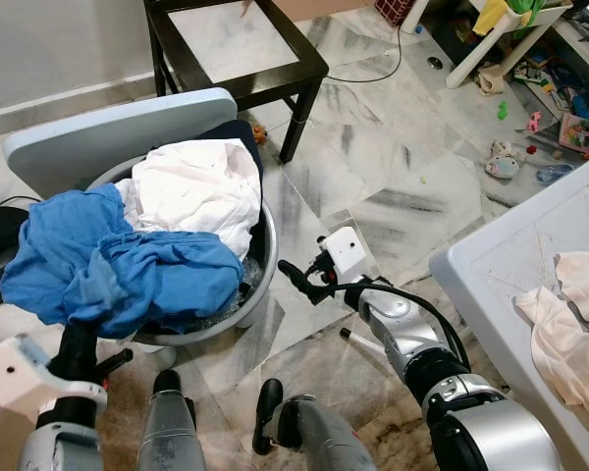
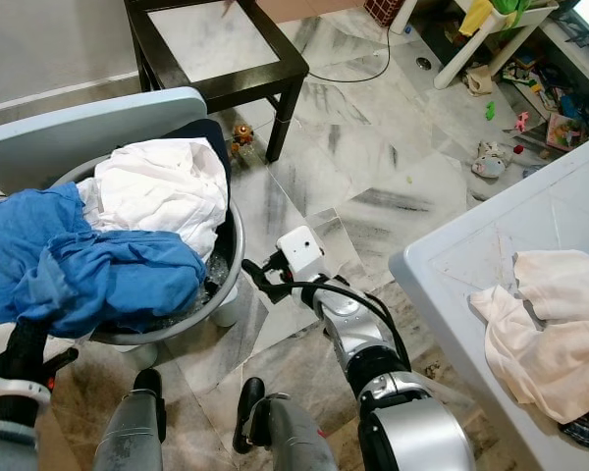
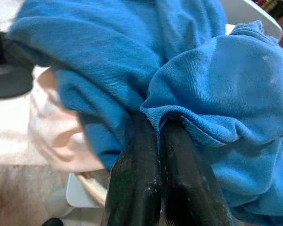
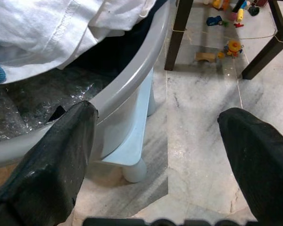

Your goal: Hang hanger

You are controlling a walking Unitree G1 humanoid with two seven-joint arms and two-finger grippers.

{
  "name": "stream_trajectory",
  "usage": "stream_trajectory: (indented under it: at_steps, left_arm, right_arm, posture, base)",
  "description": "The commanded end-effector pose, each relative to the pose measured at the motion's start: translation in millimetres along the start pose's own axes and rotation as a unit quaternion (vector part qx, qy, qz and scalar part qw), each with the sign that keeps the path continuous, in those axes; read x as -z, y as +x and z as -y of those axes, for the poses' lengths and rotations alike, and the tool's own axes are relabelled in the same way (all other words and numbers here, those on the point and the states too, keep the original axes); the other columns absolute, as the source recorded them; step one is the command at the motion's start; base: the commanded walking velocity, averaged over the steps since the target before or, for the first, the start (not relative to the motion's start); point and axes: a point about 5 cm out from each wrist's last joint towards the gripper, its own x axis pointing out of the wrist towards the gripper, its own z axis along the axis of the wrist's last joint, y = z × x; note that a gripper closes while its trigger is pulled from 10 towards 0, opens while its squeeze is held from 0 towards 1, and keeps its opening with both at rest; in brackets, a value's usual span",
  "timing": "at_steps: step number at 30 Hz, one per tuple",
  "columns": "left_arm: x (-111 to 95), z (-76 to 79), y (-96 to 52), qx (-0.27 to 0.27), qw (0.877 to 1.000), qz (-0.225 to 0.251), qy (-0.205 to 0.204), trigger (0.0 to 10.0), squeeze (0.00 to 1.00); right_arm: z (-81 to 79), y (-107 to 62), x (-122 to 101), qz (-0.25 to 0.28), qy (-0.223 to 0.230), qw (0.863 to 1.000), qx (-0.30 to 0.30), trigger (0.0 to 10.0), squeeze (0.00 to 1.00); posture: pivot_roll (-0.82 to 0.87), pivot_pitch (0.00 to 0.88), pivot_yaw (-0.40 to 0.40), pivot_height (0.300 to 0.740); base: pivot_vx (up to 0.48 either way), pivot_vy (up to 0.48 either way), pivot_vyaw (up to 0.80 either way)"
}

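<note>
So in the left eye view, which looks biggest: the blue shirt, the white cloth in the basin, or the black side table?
Largest to smallest as they appear:
1. Crumpled blue cotton shirt
2. Square black-framed side table, partly cut off, so unsure
3. Crumpled white cloth, much like the table

The shirt lies nearer the camera.

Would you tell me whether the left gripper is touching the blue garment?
Touching: in the left wrist view the left gripper has its shut fingers pinching a fold of the blue garment.
</note>
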Motion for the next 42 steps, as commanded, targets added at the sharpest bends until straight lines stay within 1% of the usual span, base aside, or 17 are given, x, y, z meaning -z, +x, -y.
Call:
stream_trajectory:
  at_steps: [1,4,5,6,7,9,10,16,20,22,26,27,28,29,30,38,42]
  left_arm:
    - [6,3.3,-4.4,0.001,1.0,-0.012,0.009,10.0,0.0]
    - [-2,12.8,-0.8,0.025,0.996,0.015,0.085,10.0,0.0]
    - [-8,18.1,0.9,0.029,0.989,0.04,0.14,10.0,0.0]
    - [-10,19.5,1.2,0.028,0.986,0.048,0.157,10.0,0.0]
    - [-11,20.9,0.9,0.024,0.983,0.051,0.177,10.0,0.77]
    - [-11,21.5,0.5,0.023,0.981,0.049,0.184,10.0,0.77]
    - [-11,21.3,-0.4,0.017,0.979,0.055,0.196,10.0,1.0]
    - [-8,7.5,-8.6,-0.047,0.958,0.052,0.279,10.0,1.0]
    - [-7,-1.3,-10.4,-0.077,0.95,0.047,0.298,10.0,1.0]
    - [-8,-11.9,-11.2,-0.114,0.937,0.042,0.328,10.0,1.0]
    - [-13,-11.4,-8.2,-0.108,0.92,0.055,0.373,10.0,1.0]
    - [-14,-5.0,-4.7,-0.083,0.913,0.06,0.394,10.0,0.9]
    - [-14,0.0,-3.0,-0.065,0.907,0.065,0.411,10.0,0.64]
    - [-14,0.0,-3.0,-0.065,0.907,0.065,0.411,10.0,0.64]
    - [-13,1.0,-2.7,-0.066,0.898,0.064,0.43,10.0,0.0]
    - [-7,-18.2,-7.5,-0.132,0.899,0.028,0.417,10.0,0.0]
    - [-10,-16.7,-4.2,-0.124,0.883,0.031,0.451,10.0,0.0]
  right_arm:
    - [3.3,-8.9,17,-0.028,0.007,1.0,0.006,10.0,0.0]
    - [5.2,-10.1,17,-0.028,0.006,1.0,0.008,10.0,0.0]
    - [5.8,-10.6,18,-0.029,0.006,1.0,0.009,10.0,0.0]
    - [5.8,-10.7,18,-0.029,0.006,1.0,0.009,10.0,0.0]
    - [5.7,-10.7,18,-0.029,0.006,1.0,0.009,10.0,0.0]
    - [5.7,-10.8,18,-0.029,0.006,1.0,0.009,10.0,0.0]
    - [5.4,-10.7,18,-0.029,0.006,1.0,0.009,10.0,0.0]
    - [3.8,-10.2,19,-0.03,0.007,0.999,0.008,10.0,0.0]
    - [3.5,-10.2,19,-0.031,0.008,0.999,0.008,10.0,0.0]
    - [4.3,-10.8,20,-0.032,0.008,0.999,0.01,10.0,0.0]
    - [4.4,-10.6,19,-0.032,0.008,0.999,0.011,10.0,0.0]
    - [4.5,-10.6,19,-0.032,0.008,0.999,0.011,10.0,0.0]
    - [4.5,-10.6,19,-0.032,0.008,0.999,0.012,10.0,0.0]
    - [4.5,-10.6,19,-0.032,0.008,0.999,0.012,10.0,0.0]
    - [4.8,-10.6,19,-0.032,0.007,0.999,0.012,10.0,0.0]
    - [7.3,-12.1,20,-0.033,0.006,0.999,0.016,10.0,0.0]
    - [7.1,-12.3,20,-0.034,0.006,0.999,0.015,10.0,0.0]
  posture:
    - [0.44,0.37,-0.275,0.74]
    - [0.44,0.37,-0.276,0.74]
    - [0.44,0.372,-0.276,0.74]
    - [0.44,0.372,-0.276,0.74]
    - [0.44,0.372,-0.276,0.74]
    - [0.44,0.373,-0.276,0.74]
    - [0.44,0.373,-0.274,0.74]
    - [0.44,0.377,-0.272,0.74]
    - [0.44,0.378,-0.27,0.74]
    - [0.44,0.378,-0.27,0.74]
    - [0.44,0.377,-0.268,0.74]
    - [0.44,0.374,-0.268,0.74]
    - [0.44,0.374,-0.268,0.74]
    - [0.44,0.374,-0.268,0.74]
    - [0.44,0.371,-0.266,0.74]
    - [0.43,0.37,-0.266,0.74]
    - [0.43,0.37,-0.266,0.74]
  base:
    - [0.0,0.0,0.0]
    - [0.0,0.0,0.0]
    - [0.0,0.0,0.0]
    - [0.0,0.0,0.0]
    - [0.0,0.0,0.0]
    - [0.0,0.0,0.0]
    - [0.0,0.0,0.0]
    - [0.0,0.0,0.0]
    - [0.0,0.0,0.0]
    - [0.0,0.0,0.0]
    - [0.0,0.0,0.0]
    - [0.0,0.0,0.0]
    - [0.0,0.0,0.0]
    - [0.0,0.0,0.0]
    - [0.0,0.0,0.0]
    - [0.0,0.0,0.0]
    - [0.0,0.0,0.0]
